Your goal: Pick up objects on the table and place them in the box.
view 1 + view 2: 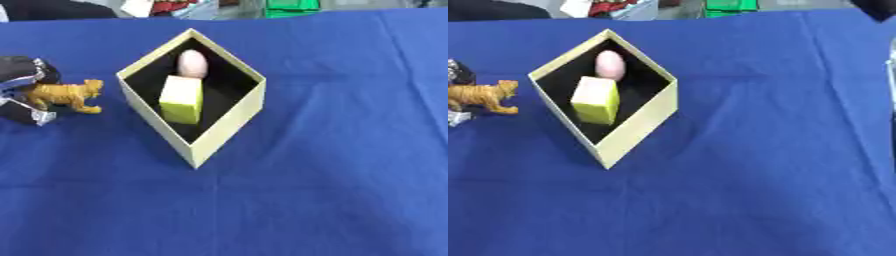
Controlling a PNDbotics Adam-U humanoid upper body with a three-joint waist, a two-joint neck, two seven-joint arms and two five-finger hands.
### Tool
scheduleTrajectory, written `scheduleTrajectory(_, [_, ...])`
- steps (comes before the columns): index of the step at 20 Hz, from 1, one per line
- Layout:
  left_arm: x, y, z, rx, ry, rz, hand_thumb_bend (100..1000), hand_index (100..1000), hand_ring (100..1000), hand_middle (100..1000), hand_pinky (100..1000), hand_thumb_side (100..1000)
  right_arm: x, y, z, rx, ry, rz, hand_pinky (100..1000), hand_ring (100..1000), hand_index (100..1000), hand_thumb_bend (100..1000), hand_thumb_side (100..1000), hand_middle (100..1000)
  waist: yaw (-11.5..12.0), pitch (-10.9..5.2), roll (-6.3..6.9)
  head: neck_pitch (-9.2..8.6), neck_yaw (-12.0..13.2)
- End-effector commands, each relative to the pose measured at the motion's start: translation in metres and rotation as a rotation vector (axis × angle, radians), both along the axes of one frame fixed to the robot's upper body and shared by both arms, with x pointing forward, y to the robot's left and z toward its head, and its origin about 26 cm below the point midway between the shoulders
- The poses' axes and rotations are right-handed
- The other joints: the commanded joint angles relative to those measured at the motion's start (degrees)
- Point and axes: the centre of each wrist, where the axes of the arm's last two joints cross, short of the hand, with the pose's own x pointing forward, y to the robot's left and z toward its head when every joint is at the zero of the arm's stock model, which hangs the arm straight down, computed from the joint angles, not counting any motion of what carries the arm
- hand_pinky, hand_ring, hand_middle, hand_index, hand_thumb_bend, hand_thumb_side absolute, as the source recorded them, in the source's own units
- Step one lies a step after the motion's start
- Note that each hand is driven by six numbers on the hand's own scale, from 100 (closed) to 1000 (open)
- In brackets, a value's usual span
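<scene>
The left hand [19, 90] is cut off by the left edge in both views, so only part of it shows: dark casing and silver fingers [35, 117] at the rear half of the toy tiger [68, 94]. The fingers appear to close around the tiger's hindquarters, though blur makes the exact contact hard to make out. The tiger is orange-brown, its long axis running left to right, head pointing right toward the box [229, 127], just beside it but apart from it. Whether its feet rest on the blue tablecloth [332, 190] or hang just above cannot be told.

The cream box sits turned like a diamond, one corner near, one far, with a black lining. Inside lie a yellow block [182, 99], about as long as it is wide, and a pink egg [192, 63] touching the block's far end, in the far corner, its long axis near to far.

A sliver at the right edge of the right eye view is part of the open right hand.
</scene>
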Motion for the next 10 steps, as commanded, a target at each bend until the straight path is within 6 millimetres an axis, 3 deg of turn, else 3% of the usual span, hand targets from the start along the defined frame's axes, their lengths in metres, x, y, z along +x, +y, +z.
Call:
scheduleTrajectory(1, [-0.005, 0.001, 0.028, -0.011, -0.094, -0.002, 100, 440, 540, 399, 599, 189, -0.007, -0.001, 0.009, -0.011, -0.042, -0.007, 894, 962, 886, 100, 690, 778, 0.3, -1.96, 0.18, 0.27, -0.7])
scheduleTrajectory(10, [-0.008, -0.013, 0.045, -0.093, -0.175, -0.011, 100, 407, 506, 364, 563, 185, -0.009, -0.001, 0.006, -0.013, -0.041, -0.008, 894, 962, 885, 100, 691, 776, 0.6, -2.81, 0.41, 1.13, -1.5])
